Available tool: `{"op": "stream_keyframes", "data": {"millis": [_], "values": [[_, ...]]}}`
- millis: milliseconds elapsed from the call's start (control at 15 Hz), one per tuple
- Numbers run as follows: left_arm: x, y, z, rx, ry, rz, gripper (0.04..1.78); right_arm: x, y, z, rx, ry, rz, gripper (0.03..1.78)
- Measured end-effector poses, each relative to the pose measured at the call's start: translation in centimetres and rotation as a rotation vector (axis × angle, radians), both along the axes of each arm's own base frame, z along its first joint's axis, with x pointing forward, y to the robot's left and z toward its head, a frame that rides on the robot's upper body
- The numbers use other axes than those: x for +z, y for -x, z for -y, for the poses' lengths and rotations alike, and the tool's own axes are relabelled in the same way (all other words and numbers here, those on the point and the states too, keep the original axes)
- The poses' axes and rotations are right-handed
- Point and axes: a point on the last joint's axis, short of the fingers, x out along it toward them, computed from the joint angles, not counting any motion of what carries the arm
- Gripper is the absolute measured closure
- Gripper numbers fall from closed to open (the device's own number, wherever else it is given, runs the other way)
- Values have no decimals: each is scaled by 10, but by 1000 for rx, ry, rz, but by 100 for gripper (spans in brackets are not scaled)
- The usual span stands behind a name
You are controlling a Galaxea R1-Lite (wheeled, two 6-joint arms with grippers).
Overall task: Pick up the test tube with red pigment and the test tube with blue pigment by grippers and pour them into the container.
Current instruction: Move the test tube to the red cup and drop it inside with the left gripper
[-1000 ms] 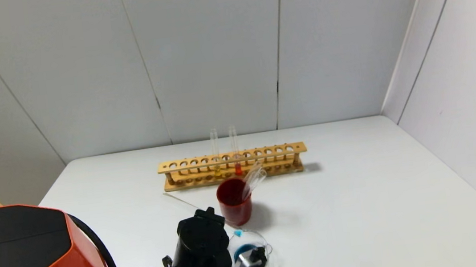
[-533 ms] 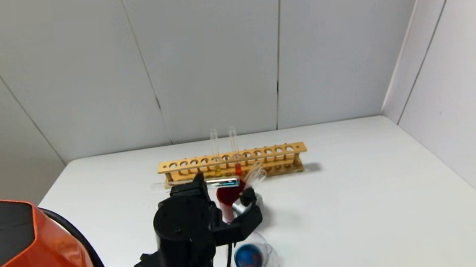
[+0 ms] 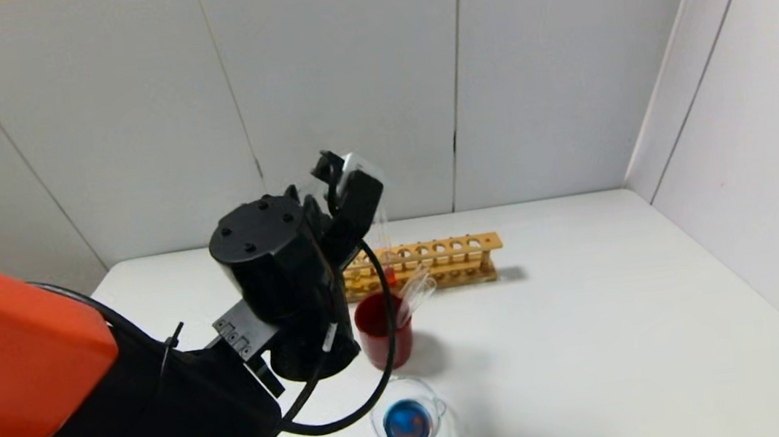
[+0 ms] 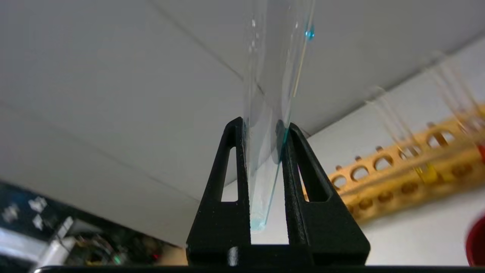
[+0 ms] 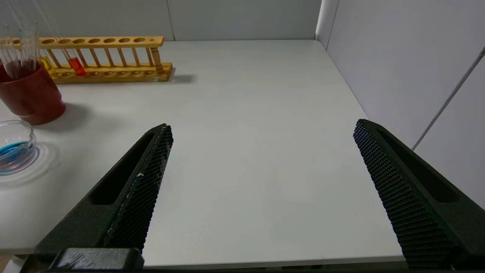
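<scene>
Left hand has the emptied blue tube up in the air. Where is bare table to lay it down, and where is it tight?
Widest bare table lies right of the rack, out to the side wall; the open right hand hovers over its near part. Tight: rack, red cup and beaker stand in a close line. The left hand holds the blue tube above the rack.

Left tool [image 4: 266,151] clamped on blue-pigment test tube [image 4: 269,113] (nearly drained), wooden rack [image 4: 409,178] behind.

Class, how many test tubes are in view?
5: the test tube with blue pigment in the left gripper; the yellow tube and red-pigment tube in the wooden rack; two more tubes leaning in the red cup. The arm may hide others.
</scene>
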Motion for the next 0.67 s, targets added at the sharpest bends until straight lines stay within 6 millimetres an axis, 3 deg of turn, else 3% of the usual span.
{"op": "stream_keyframes", "data": {"millis": [400,667], "values": [[7,-21,-1,-16,314,-86,152,0,0,0,0,0,0,7],[9,-9,3,-167,537,-278,152,0,0,0,0,0,0,7]]}}
